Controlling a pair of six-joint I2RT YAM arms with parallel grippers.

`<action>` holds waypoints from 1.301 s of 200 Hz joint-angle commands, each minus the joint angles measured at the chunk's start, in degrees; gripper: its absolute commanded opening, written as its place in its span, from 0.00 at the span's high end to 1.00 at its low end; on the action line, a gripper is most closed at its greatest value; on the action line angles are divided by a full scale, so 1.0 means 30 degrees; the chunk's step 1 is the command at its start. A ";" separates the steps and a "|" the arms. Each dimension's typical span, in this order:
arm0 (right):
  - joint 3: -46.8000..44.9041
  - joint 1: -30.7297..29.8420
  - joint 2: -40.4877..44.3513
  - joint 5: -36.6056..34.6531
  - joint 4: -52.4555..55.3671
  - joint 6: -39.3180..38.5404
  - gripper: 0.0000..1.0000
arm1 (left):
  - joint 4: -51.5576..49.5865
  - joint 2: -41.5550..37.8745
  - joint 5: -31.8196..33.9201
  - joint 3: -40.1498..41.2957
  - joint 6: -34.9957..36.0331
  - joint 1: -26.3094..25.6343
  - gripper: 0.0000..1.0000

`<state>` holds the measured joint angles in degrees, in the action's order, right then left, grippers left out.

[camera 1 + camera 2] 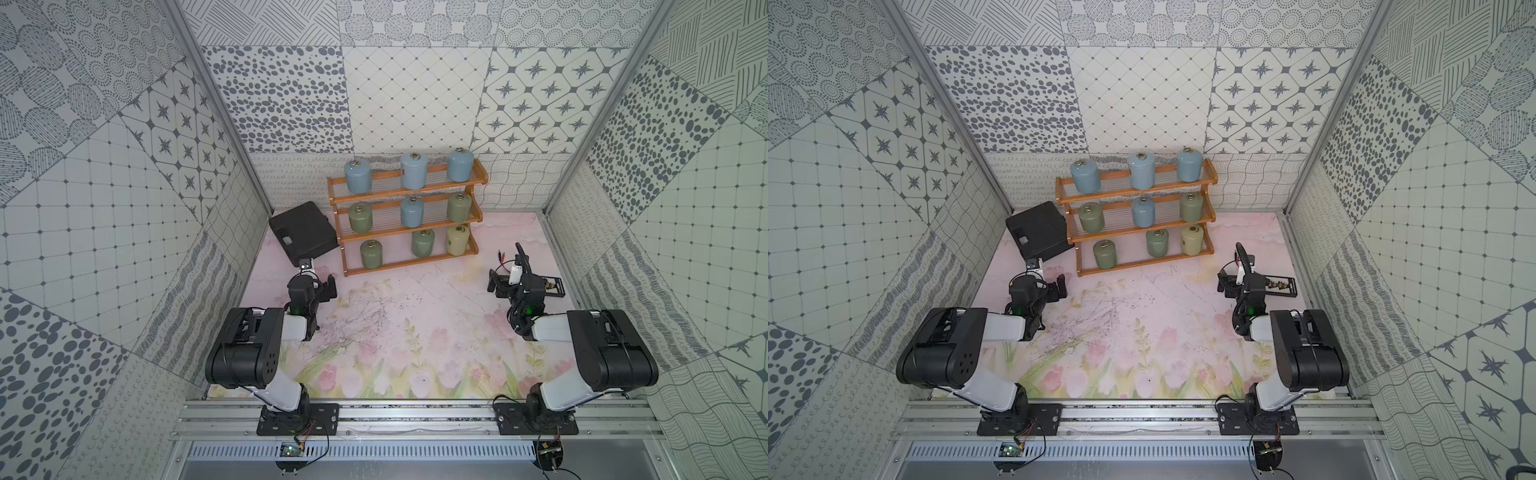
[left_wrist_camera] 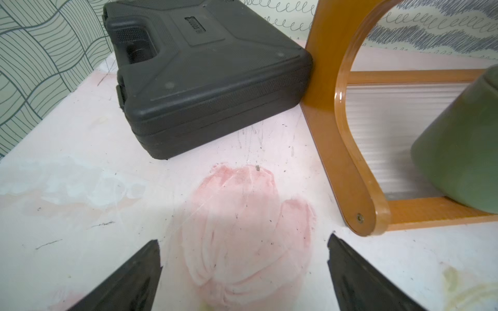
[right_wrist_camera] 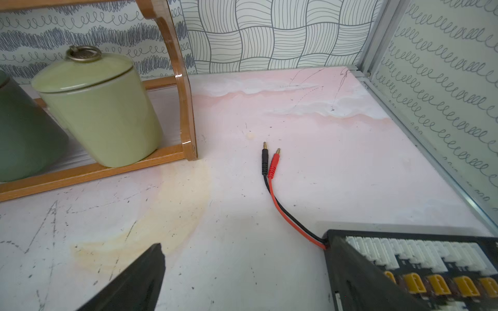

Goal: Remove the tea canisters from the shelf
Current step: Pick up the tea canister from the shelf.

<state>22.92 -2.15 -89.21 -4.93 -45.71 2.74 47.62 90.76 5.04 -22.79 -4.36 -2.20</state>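
Patterned panel walls, pink floral table [image 1: 415,316]. Shelf [image 1: 409,262] sits at the back, slightly angled, with a black case [image 1: 301,232] just beside its left end post. All nine tea canisters [image 1: 414,171] are upright on it, three per tier: top all blue, middle green/blue/green, bottom green/green/yellow.

Left fingers [image 2: 134,277] are spread wide with nothing between them, low over the table in front of the case and off the shelf's left front corner. Nearest to them is the bottom-left green canister [image 2: 458,150], near but apart.

Right fingers [image 3: 134,280] are also wide and empty, out past the shelf's right end. The yellow canister [image 3: 102,107] is nearest, well clear of them.

Connector board [image 3: 431,258] with red/black banana leads [image 3: 269,164] lies by the right fingers. One finger overlaps the board's edge in the wrist view, can't tell if it touches.
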 commanded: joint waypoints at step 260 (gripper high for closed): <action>0.4291 -0.0081 0.6443 0.3086 0.9074 0.0761 0.00 | 0.0928 -0.0015 -0.0246 -0.0150 0.0519 0.0012 0.00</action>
<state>30.68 -2.17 -73.78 -0.54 -26.74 2.81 47.81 90.76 5.02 -22.79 -3.92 -2.20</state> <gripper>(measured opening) 0.998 0.999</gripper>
